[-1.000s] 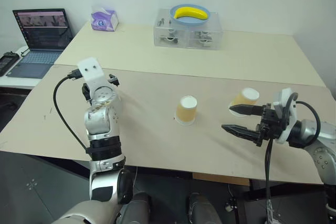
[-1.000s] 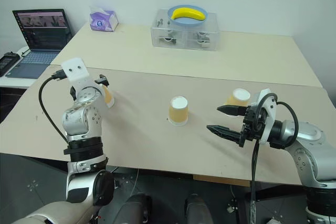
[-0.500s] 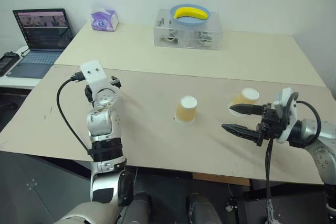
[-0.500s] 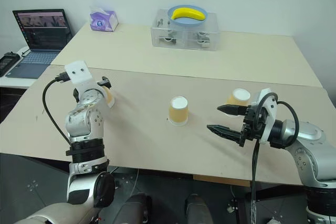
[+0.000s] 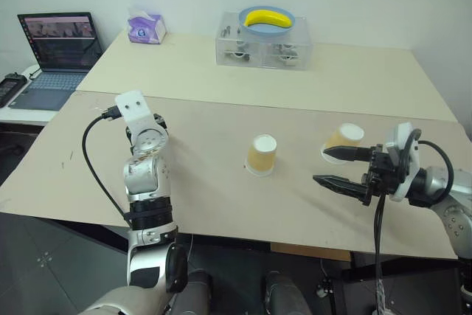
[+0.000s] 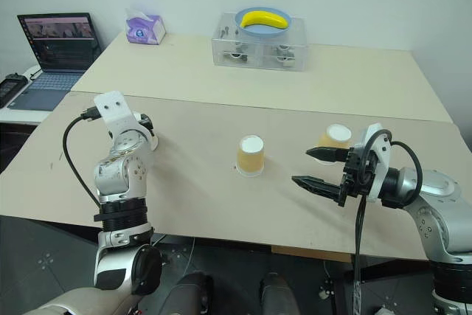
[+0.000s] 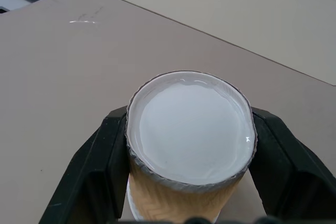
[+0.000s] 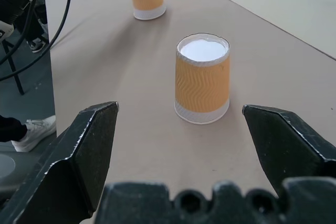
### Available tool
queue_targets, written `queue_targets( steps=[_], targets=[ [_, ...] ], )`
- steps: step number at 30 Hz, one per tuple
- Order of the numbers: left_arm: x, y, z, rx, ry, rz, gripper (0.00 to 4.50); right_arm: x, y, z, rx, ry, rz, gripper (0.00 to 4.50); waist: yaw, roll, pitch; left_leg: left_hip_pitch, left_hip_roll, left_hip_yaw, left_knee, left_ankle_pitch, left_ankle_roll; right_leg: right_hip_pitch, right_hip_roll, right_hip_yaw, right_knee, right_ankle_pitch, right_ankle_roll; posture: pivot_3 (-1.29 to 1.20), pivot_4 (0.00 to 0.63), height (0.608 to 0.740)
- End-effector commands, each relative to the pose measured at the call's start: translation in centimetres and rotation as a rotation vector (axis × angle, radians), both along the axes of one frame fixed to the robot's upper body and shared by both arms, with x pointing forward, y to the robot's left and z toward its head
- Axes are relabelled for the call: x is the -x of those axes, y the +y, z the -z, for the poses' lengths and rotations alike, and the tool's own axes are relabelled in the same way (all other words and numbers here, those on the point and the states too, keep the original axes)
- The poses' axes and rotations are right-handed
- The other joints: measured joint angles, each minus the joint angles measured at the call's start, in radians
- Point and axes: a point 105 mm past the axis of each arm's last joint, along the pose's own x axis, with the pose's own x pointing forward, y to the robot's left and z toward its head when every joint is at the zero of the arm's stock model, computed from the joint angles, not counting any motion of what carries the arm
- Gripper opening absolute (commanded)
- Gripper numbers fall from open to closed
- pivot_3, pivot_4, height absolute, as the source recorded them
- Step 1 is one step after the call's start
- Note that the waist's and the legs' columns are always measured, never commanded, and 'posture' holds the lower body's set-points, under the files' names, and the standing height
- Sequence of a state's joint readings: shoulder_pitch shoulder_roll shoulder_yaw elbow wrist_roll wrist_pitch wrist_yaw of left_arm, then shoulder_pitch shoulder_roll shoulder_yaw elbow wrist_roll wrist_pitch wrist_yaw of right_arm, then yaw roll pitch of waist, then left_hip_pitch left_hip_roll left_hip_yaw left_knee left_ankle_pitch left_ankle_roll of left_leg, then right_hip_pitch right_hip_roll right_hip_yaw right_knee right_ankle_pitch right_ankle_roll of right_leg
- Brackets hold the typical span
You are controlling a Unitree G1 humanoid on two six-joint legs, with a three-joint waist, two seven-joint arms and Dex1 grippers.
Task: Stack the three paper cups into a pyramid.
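At left of frame, the left gripper (image 7: 189, 145) clamps a cup (image 7: 191, 129); the right gripper (image 5: 330, 167) gapes wide, empty, at right.

Paper cups (image 8: 202, 80) orange with embossed zigzag, white bases; banana (image 5: 268, 18) yellow; bowl (image 5: 246, 14) blue.
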State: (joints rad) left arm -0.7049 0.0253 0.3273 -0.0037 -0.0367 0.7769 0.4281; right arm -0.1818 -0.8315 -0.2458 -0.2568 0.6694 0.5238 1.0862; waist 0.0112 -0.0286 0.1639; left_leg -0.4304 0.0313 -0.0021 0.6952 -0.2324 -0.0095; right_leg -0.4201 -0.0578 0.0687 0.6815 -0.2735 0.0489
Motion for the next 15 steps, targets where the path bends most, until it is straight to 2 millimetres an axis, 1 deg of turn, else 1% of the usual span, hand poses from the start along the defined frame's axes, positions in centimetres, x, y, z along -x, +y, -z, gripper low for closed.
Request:
queue_targets(
  steps=[1,2,3,4,5,6,7,9,11,13,15],
  targets=[
    [-0.3,-0.3,-2.5,-0.050,-0.087,0.009,3.00,-0.1,-0.3,-1.4,0.004,-0.058,0.003,4.50,0.000,0.000,0.000,0.000,0.000,0.000,0.000,0.000,0.000,0.000,0.000,0.000,0.000,0.000,0.000,0.00,0.150,0.694],
    [-0.5,-0.6,-3.7,-0.083,-0.132,0.032,3.00,-0.1,-0.3,-1.4,0.005,-0.059,0.004,4.50,0.000,0.000,0.000,0.000,0.000,0.000,0.000,0.000,0.000,0.000,0.000,0.000,0.000,0.000,0.000,0.00,0.150,0.694],
    [-1.0,-1.6,-5.6,-0.116,-0.202,0.107,3.00,-0.2,-0.3,-1.4,0.005,-0.061,0.003,4.50,0.000,0.000,0.000,0.000,0.000,0.000,0.000,0.000,0.000,0.000,0.000,0.000,0.000,0.000,0.000,0.00,0.150,0.694],
    [-1.4,-3.2,-7.4,-0.134,-0.274,0.212,3.00,-0.2,-0.3,-1.5,0.005,-0.063,0.003,4.50,0.000,0.000,0.000,0.000,0.000,0.000,0.000,0.000,0.000,0.000,0.000,0.000,0.000,0.000,0.000,0.00,0.150,0.694],
    [-1.6,-4.6,-8.7,-0.140,-0.332,0.307,3.00,-0.3,-0.4,-1.5,0.005,-0.064,0.003,4.50,0.001,-0.001,0.000,-0.001,0.000,0.000,0.000,0.000,0.000,-0.001,0.000,0.000,0.000,0.000,0.000,0.00,0.150,0.694],
    [-1.7,-5.8,-9.6,-0.166,-0.370,0.394,3.00,-0.3,-0.4,-1.5,0.007,-0.065,0.003,4.50,0.003,-0.001,0.000,-0.001,0.000,0.000,0.000,0.000,0.000,-0.001,0.000,0.000,0.000,0.000,0.000,0.00,0.150,0.694],
    [-1.7,-6.4,-10.0,-0.185,-0.388,0.444,3.00,-0.4,-0.4,-1.5,0.008,-0.065,0.003,4.50,0.003,-0.001,0.000,-0.001,0.000,0.000,0.000,0.000,-0.001,0.000,0.000,-0.001,0.000,0.000,0.000,0.00,0.150,0.694],
    [-1.3,-8.2,-10.6,-0.164,-0.428,0.630,3.00,-0.4,-0.4,-1.6,0.009,-0.066,0.004,4.50,0.001,0.000,0.000,-0.001,-0.001,0.000,0.000,0.000,-0.001,0.001,-0.001,-0.001,-0.001,0.000,0.000,0.00,0.150,0.694],
    [-0.7,-9.4,-10.6,-0.186,-0.434,0.770,3.00,-0.4,-0.5,-1.6,0.010,-0.067,0.004,4.50,-0.001,0.000,0.000,-0.001,-0.001,0.000,0.000,0.000,-0.001,0.001,-0.001,-0.001,-0.002,0.000,0.000,0.00,0.150,0.694],
    [0.0,-9.2,-11.0,-0.211,-0.472,0.854,3.00,-0.3,-0.6,-1.7,0.009,-0.070,0.010,4.50,-0.011,0.000,0.000,-0.001,0.000,0.001,-0.001,0.000,-0.001,-0.001,-0.001,-0.001,-0.001,0.000,0.000,0.00,0.150,0.694],
    [0.6,-9.6,-10.3,-0.262,-0.456,0.988,3.00,-0.3,-0.7,-1.7,0.009,-0.070,0.014,4.50,-0.020,0.000,0.000,0.000,0.001,0.001,-0.001,0.000,-0.001,-0.001,0.000,0.000,-0.001,0.000,0.000,0.00,0.150,0.694]
  ],
)
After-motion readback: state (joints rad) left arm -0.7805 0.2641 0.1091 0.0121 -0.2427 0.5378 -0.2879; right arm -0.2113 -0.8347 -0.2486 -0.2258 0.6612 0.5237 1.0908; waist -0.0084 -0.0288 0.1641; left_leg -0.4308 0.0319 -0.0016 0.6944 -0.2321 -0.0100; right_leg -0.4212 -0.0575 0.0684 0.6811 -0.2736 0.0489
